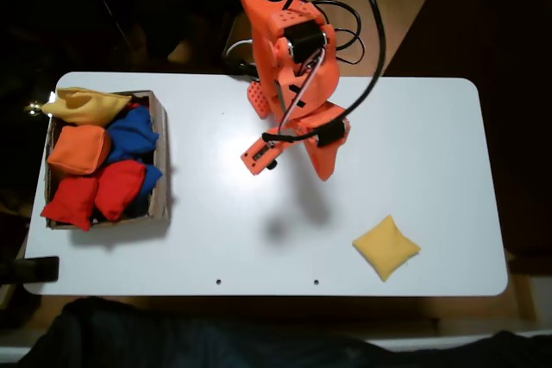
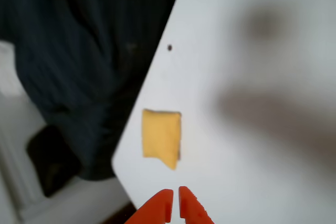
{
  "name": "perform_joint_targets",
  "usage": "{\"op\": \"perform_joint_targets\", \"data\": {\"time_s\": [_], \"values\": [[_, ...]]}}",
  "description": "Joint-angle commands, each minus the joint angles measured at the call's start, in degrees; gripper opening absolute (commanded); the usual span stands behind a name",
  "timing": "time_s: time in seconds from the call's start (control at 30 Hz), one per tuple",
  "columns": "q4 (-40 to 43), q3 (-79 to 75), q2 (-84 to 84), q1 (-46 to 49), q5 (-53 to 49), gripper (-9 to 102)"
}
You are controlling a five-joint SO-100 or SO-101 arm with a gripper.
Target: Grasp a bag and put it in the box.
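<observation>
At the bottom of the wrist view, your gripper [image 2: 174, 203] shows two orange fingertips pressed close together, with just a thin crack between them and nothing held. Just above those tips lies the bag [image 2: 161, 137], small, square and golden yellow, flat on the white table [image 2: 252, 145] close to its edge. In the fixed view your orange arm [image 1: 293, 66] stands at the far side of the table, and the gripper [image 1: 293, 161] hangs in the air over the middle. The bag [image 1: 385, 246] sits alone near the front right corner, well apart from the gripper. Far off at the left end, the box [image 1: 160, 152] holds red, blue, orange and pale yellow bags.
</observation>
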Motion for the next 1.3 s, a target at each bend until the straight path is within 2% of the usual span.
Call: {"op": "perform_joint_targets", "data": {"time_s": [0.0, 0.77, 1.13, 1.27], "values": [[0.53, -5.01, -2.9, -1.58, -3.08, 0], [1.05, -27.25, -34.89, -6.68, -7.38, 0], [0.88, -34.89, -46.32, -10.02, -14.77, 2], [0.62, -36.47, -49.13, -11.51, -21.97, 2]]}}
